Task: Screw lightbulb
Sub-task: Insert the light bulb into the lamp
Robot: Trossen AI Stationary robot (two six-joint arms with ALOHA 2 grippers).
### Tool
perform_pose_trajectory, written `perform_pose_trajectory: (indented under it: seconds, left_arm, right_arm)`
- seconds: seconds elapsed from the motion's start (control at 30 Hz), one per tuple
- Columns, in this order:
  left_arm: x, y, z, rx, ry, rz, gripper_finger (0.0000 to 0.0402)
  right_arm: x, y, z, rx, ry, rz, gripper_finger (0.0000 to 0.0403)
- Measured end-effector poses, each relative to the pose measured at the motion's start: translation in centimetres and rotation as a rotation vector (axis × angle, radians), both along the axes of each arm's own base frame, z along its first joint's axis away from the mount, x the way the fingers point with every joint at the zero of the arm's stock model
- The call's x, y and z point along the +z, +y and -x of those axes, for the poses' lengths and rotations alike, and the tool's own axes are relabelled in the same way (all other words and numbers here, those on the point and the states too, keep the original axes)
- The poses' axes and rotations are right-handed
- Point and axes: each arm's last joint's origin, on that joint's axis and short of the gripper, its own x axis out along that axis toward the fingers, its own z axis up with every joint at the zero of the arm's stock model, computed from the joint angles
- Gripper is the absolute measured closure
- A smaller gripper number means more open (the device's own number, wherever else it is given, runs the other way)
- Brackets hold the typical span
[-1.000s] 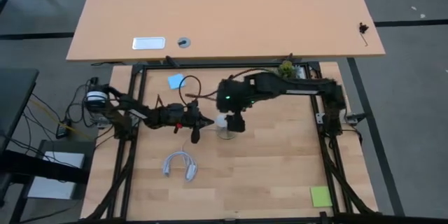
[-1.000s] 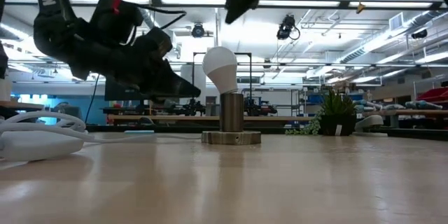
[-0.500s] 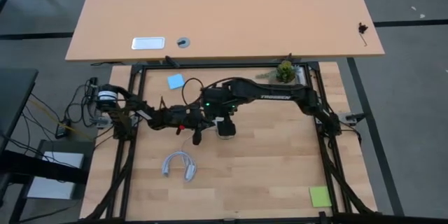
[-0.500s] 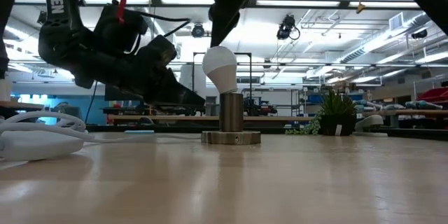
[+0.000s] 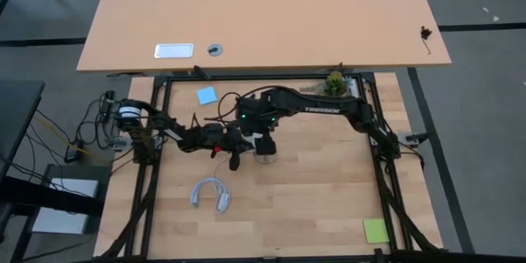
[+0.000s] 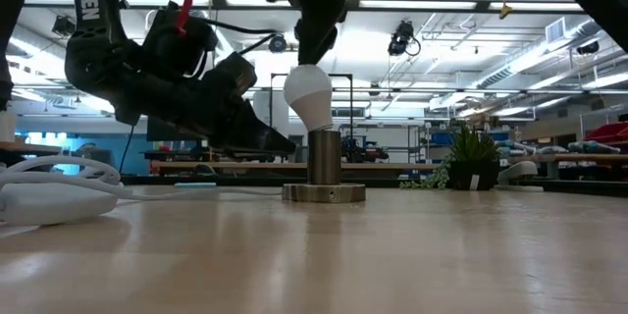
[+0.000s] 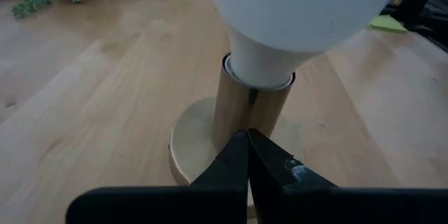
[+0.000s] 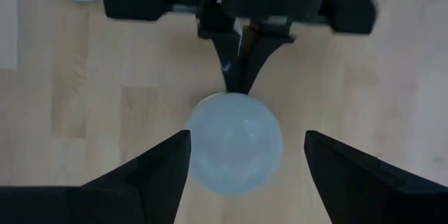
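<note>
The white lightbulb point(image 6: 308, 93) stands upright with its base in a metal socket point(image 6: 325, 162), whose round foot rests on the wooden table near the middle. My right gripper point(image 8: 246, 134) hangs open above the bulb, pointing down. One finger point(image 8: 164, 164) stands on each side of the bulb's round top point(image 8: 233, 142), clear of it. My left gripper point(image 7: 247, 140) is shut and lies low and nearly level, coming from the table's left. Its tips are at the socket's cylinder point(image 7: 252, 105). My left gripper has its shut fingertips point(image 7: 238, 147) right at the socket cylinder's wall, below the bulb's neck, coming level from the table's left. I cannot tell whether they touch it.
A coiled white cord point(image 5: 209, 193) lies near the front left, also in the low view point(image 6: 49, 196). A blue note point(image 5: 206, 95), a green note point(image 5: 376, 230) and a small plant point(image 5: 335, 82) sit toward the edges. A second tabletop point(image 5: 263, 16) lies beyond the far edge.
My right gripper has moved toward the table's left and come down. It was higher up and now hangs over the bulb, still open. My left gripper has sunk a little and edged toward the socket. The bulb and socket have stayed put.
</note>
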Motion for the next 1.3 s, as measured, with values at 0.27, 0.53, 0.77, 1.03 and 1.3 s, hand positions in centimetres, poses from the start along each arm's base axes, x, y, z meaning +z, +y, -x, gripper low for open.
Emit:
perform_pose_trajectory:
  seconds: [0.27, 0.53, 0.77, 1.03, 1.3]
  left_arm:
    - [-0.1, 0.0, 0.0, 0.001, 0.009, 0.001, 0.0394]
    - [0.0, 0.0, 0.0, 0.013, 0.006, -0.002, 0.0394]
    - [0.1, 0.0, -0.1, 0.012, -0.01, -0.003, 0.0394]
    - [1.1, 0.1, -1.6, 0.0, -0.025, 0.005, 0.0394]
    - [0.5, 0.4, -3.4, 0.049, 0.095, -0.003, 0.0394]
  right_arm:
    - [-1.7, -0.1, -0.2, -0.004, 0.03, -0.015, 0.0119]
    - [-1.7, -0.2, 0.1, -0.008, 0.052, 0.001, 0.0132]
    - [-1.6, -0.4, 0.3, -0.017, 0.072, 0.039, 0.0147]
    - [-1.7, -0.7, 0.4, -0.012, 0.075, 0.044, 0.0151]
    - [-1.7, -0.8, 0.4, -0.014, 0.077, 0.044, 0.0154]
